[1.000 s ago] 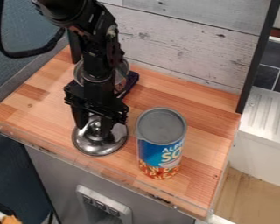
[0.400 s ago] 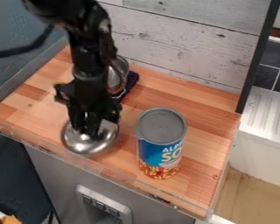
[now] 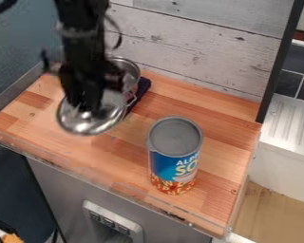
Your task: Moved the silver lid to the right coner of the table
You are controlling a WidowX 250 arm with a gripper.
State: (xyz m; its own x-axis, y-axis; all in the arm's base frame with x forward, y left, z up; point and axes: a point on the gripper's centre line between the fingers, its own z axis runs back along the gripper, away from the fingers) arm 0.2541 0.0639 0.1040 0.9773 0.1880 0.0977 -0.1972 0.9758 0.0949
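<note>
End effector (image 3: 89, 108), dark and blurred, grips the silver lid (image 3: 85, 127), fingertips hard to make out.

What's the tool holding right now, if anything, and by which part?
Silver lid, held from above by the tool at the middle of its top. Exact contact is hidden and blurred; can't tell more.

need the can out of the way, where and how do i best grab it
Probably by opposite sides of its body, just below the grey top, coming down from above: the can stands upright with straight, round walls. It looks wide, so the grip may need opening far.
</note>
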